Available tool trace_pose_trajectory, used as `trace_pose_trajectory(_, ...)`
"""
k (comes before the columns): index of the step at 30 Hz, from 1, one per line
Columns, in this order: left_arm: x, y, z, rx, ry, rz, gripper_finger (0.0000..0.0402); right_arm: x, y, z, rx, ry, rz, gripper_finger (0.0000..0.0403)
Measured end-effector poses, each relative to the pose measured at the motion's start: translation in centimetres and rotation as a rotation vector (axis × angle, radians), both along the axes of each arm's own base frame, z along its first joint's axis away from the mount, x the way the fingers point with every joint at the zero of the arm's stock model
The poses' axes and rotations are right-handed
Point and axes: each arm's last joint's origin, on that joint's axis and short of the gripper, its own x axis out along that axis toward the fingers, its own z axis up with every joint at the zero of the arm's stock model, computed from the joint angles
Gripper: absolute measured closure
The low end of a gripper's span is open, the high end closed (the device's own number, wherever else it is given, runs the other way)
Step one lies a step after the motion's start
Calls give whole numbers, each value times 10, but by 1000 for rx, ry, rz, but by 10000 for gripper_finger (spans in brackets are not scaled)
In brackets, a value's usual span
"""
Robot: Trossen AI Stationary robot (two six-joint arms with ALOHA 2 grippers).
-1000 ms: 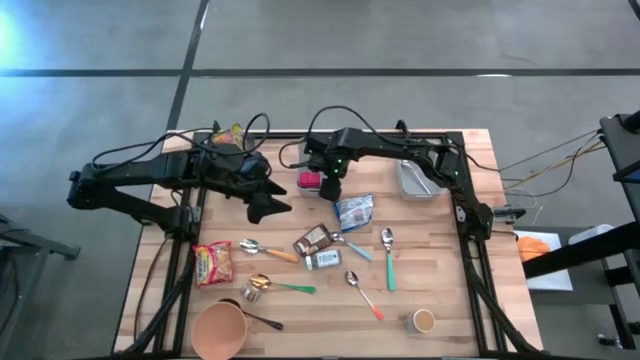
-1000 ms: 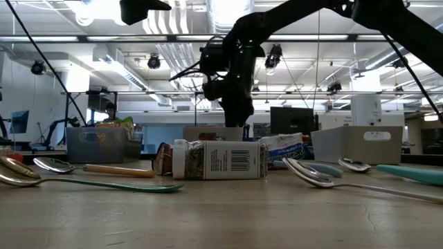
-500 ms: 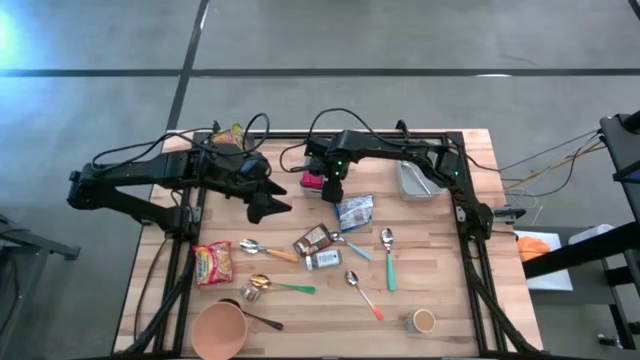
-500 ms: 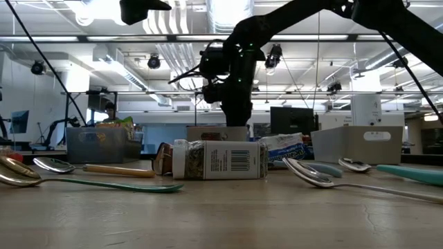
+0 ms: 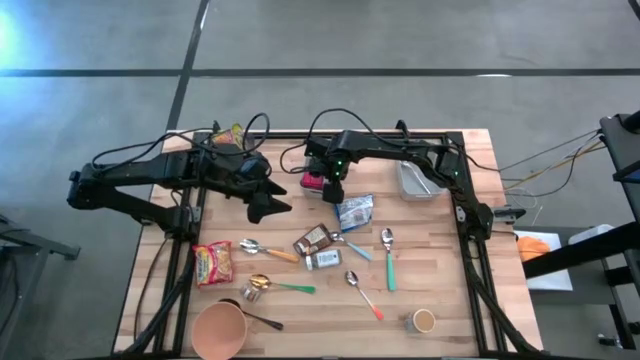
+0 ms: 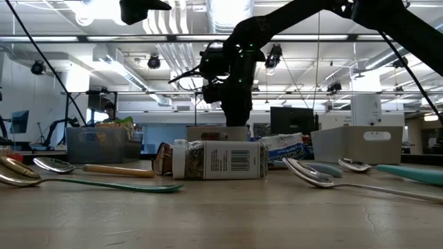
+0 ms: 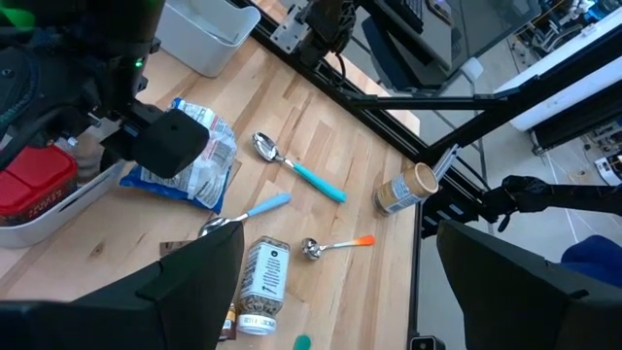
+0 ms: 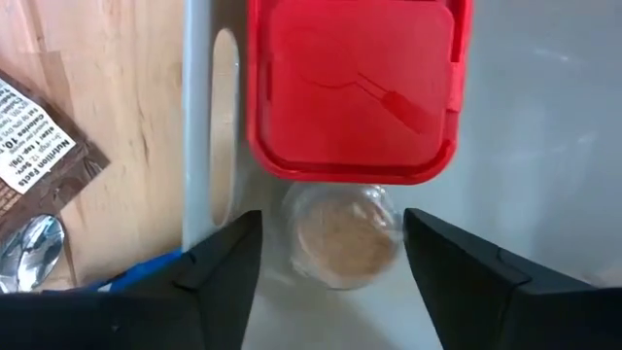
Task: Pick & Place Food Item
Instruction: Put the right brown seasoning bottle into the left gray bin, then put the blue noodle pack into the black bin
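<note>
The right gripper (image 8: 330, 258) hangs with its jaws spread, holding nothing, directly over a small clear cup of brown food (image 8: 338, 233) lying in a pale tray (image 8: 544, 146) beside a red-lidded container (image 8: 355, 87). The left gripper (image 5: 268, 203) waits, jaws wide and empty, above the desk (image 5: 440, 270), apart from the snack packets (image 5: 354, 212) and spoons (image 5: 388, 255).

Little can be read. The brown packet (image 8: 44, 146) in the right wrist view carries dark print on a white label: "10" and, below it, what looks like "Facts". In the low view, the small jar (image 6: 220, 160) lying on its side shows a barcode, its digits too small to read.
</note>
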Motion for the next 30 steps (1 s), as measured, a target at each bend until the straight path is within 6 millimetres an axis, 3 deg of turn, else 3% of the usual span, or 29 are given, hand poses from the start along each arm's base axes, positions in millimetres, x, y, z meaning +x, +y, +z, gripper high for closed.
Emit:
trace_pose_trajectory(6, 0, 0, 0, 0, 0, 0, 58, 0, 0, 0, -3, 0, 18, 135)
trace_pose_trajectory(30, 0, 0, 0, 1, 0, -1, 58, -1, 1, 3, 20, 5, 18, 132)
